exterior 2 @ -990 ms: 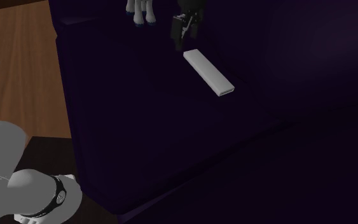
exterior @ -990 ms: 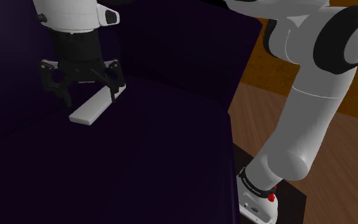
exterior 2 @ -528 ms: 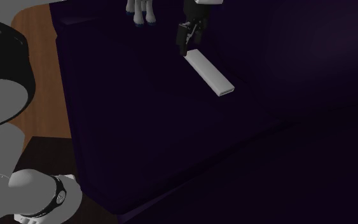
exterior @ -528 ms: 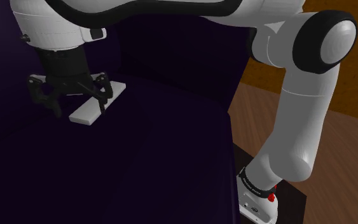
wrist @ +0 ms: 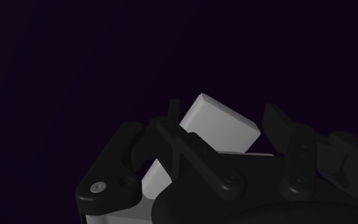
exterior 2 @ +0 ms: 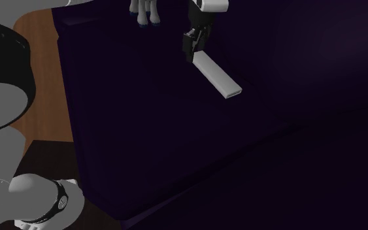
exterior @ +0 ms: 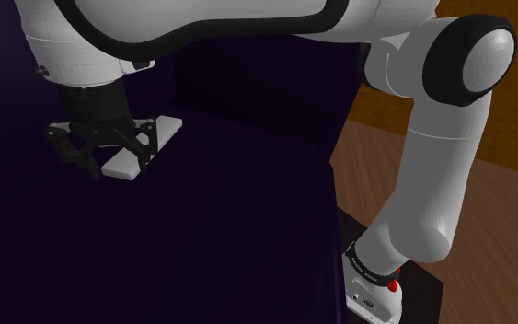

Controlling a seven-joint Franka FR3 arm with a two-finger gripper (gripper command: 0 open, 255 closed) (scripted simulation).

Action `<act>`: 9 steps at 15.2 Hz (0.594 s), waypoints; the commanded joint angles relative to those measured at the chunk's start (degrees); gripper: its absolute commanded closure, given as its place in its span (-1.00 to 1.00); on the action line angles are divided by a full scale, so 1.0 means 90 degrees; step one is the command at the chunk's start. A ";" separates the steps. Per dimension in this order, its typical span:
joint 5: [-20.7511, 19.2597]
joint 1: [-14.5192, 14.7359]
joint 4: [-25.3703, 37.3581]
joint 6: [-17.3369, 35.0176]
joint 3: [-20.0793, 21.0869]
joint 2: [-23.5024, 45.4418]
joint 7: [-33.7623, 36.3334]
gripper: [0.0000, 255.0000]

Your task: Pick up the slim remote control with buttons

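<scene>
The plain white, slim slab-shaped remote control lies flat on the dark purple surface, its middle hidden in the shoulder view by the black end effector. The fingers stand apart, one on each side of the remote's far end, not clamped. Since half a second ago the end effector has sunk lower, while the remote has not shifted. The lettering on the arm's base band is too small to read.

One white remote on dark purple surface
</scene>
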 commanded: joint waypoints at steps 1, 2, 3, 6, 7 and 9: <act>-0.0017 0.0001 0.0015 0.0004 -0.0014 0.0025 -0.0006 1.00; -0.0011 -0.0007 0.0000 0.0010 -0.0012 0.0014 -0.0010 1.00; -0.0011 -0.0004 0.0002 0.0009 -0.0011 0.0015 -0.0007 1.00; -0.0007 -0.0007 -0.0028 0.0030 -0.0007 0.0006 0.0001 1.00; -0.0003 0.0006 0.0058 -0.0055 -0.0002 0.0004 -0.0003 1.00; 0.0000 0.0036 0.0236 -0.0227 0.0004 0.0006 -0.0009 1.00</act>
